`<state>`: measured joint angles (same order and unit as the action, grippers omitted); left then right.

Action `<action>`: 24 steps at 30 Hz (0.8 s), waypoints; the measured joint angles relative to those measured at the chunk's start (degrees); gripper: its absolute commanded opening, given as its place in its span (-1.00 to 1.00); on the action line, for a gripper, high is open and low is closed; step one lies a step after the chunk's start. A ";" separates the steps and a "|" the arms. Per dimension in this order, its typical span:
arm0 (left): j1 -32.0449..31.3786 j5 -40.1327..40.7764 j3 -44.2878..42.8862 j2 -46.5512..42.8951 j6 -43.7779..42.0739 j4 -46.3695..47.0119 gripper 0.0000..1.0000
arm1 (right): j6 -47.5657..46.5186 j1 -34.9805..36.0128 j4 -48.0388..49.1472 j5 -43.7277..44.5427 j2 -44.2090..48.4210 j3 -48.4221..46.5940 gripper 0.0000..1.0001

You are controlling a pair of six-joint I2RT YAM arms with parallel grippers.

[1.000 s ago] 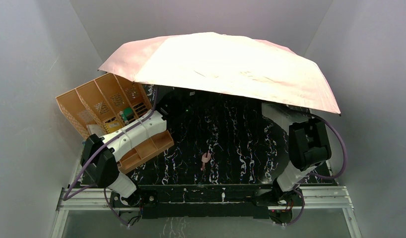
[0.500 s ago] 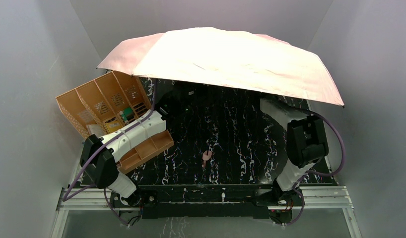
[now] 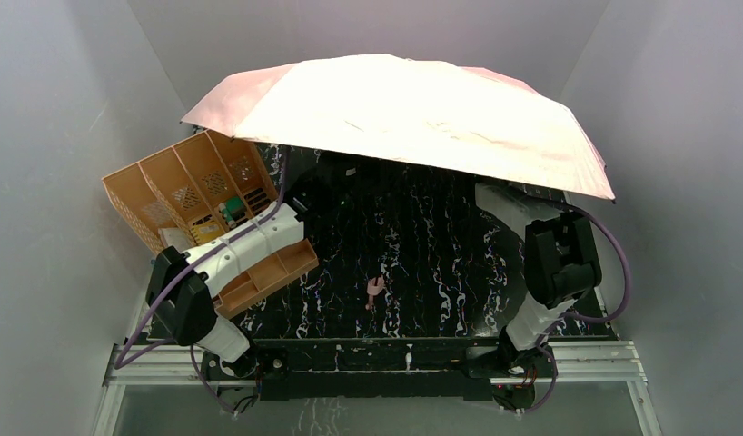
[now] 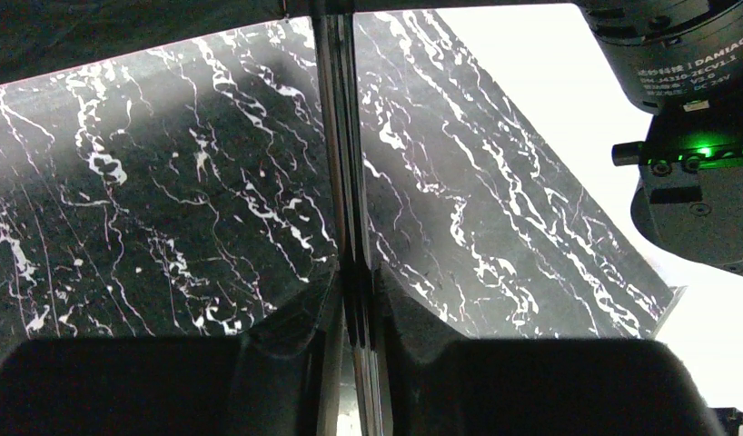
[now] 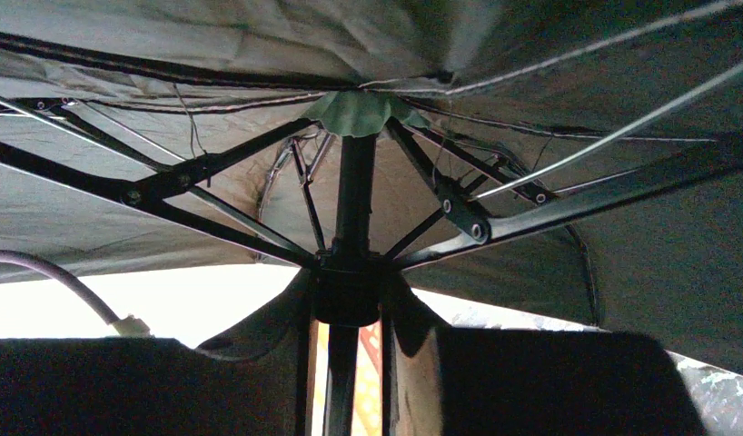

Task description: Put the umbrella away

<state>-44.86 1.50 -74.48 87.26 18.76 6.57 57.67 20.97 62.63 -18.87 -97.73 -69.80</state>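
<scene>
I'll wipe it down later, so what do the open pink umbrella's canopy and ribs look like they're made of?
Open pink umbrella canopy: likely thin synthetic fabric, glossy pink sheen on top, dull dark underside. Black umbrella ribs: apparently painted metal, thin, riveted at joints.

Shiny pink cloth on umbrella (image 3: 413, 109) w/ metal ribs (image 5: 622, 127); table (image 3: 422, 236) glossy blk marble-look.

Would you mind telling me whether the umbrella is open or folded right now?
Open: the umbrella spreads wide over the table, and underneath its ribs fan out from the shaft.
</scene>
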 measured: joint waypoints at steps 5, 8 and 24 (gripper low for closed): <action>-0.85 0.61 0.02 0.00 -0.28 -3.32 -1.00 | -0.46 -0.07 -0.35 0.37 2.89 5.68 -1.00; -1.25 0.92 0.00 0.04 -0.92 -4.52 -1.00 | -0.76 0.28 -0.98 0.74 6.03 10.75 -1.00; -1.88 0.02 -0.33 2.86 -2.54 -7.85 -0.59 | -0.33 2.84 -9.38 9.90 13.70 21.75 -1.00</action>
<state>-46.74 1.52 -74.81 90.13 16.23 -1.28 57.34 23.81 53.25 -8.97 -84.03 -48.05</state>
